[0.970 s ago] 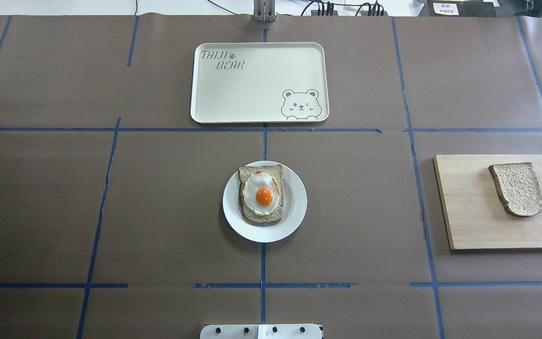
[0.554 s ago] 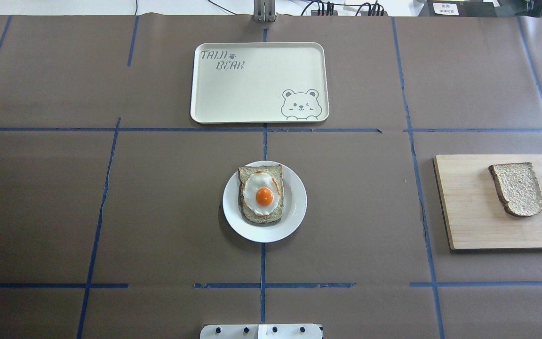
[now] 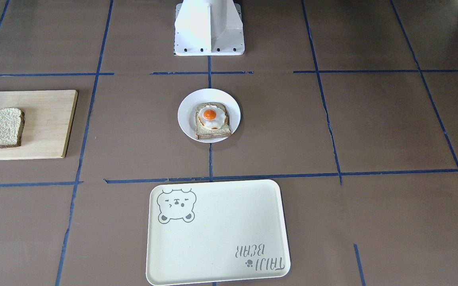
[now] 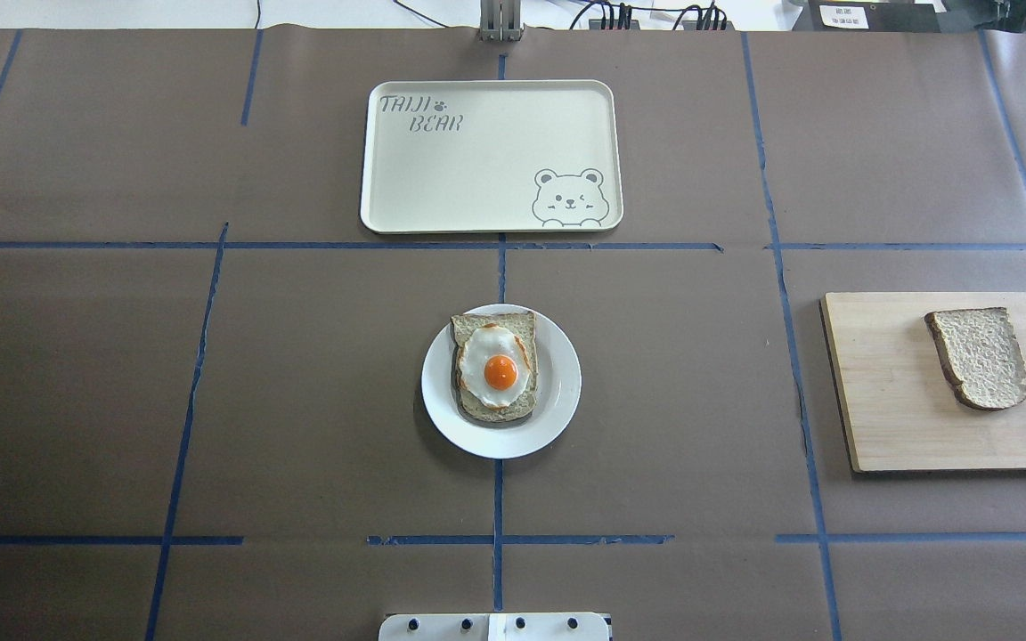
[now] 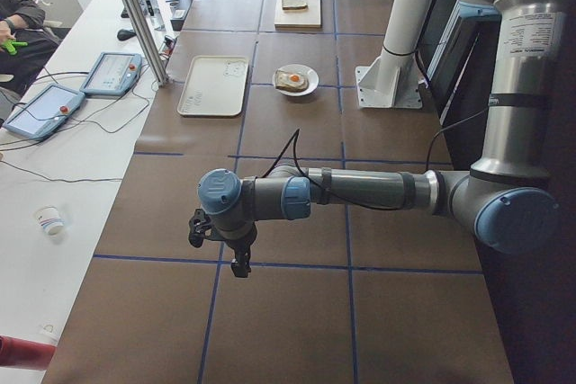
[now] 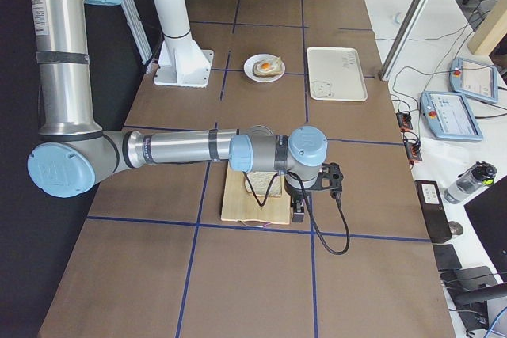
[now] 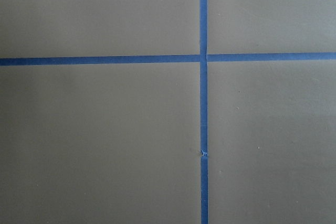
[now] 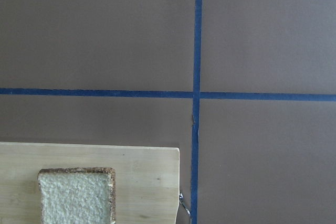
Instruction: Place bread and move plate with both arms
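The plain bread slice (image 4: 979, 358) lies on a wooden board (image 4: 887, 401) at the table's right; it also shows in the front view (image 3: 3, 128) and the right wrist view (image 8: 77, 195). The white plate (image 4: 562, 392) sits mid-table and carries a slice topped with a fried egg (image 4: 497, 367). Neither arm shows in the overhead or front view. The right gripper (image 6: 299, 213) hangs over the board's outer edge, near the bread. The left gripper (image 5: 236, 263) hangs over bare table far to the left. I cannot tell whether either is open or shut.
A cream rectangular tray (image 4: 477, 178) with a bear drawing lies beyond the plate. The white pedestal base (image 3: 209, 28) stands behind the plate on the robot's side. Blue tape lines cross the brown table cover. Operator tablets and cables lie past the far edge.
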`<action>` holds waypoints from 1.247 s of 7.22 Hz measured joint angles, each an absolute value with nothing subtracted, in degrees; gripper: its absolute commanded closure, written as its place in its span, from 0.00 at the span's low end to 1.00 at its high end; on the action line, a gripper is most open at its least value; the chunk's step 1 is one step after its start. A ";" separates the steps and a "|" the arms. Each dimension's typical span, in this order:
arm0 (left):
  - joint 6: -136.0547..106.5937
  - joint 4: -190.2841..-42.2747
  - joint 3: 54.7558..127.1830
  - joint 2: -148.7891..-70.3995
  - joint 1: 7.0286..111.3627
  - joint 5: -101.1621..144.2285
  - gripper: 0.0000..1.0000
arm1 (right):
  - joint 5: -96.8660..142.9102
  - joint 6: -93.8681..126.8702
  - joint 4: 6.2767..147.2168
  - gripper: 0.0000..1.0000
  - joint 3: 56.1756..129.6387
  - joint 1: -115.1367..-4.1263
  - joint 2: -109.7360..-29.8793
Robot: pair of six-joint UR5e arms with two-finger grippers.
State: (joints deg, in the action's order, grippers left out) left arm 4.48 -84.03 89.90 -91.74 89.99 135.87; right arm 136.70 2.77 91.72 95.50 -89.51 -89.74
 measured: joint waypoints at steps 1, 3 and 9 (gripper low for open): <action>4.48 -84.03 90.01 -91.65 90.00 135.88 0.00 | 136.55 9.68 84.15 0.00 96.03 -86.85 -92.55; 4.48 -84.02 90.07 -91.59 90.00 135.88 0.00 | 135.83 27.75 67.52 0.00 94.92 -79.51 -95.95; 4.48 -84.04 90.07 -91.67 89.92 135.88 0.00 | 131.56 38.19 55.92 0.21 90.00 -66.88 -97.48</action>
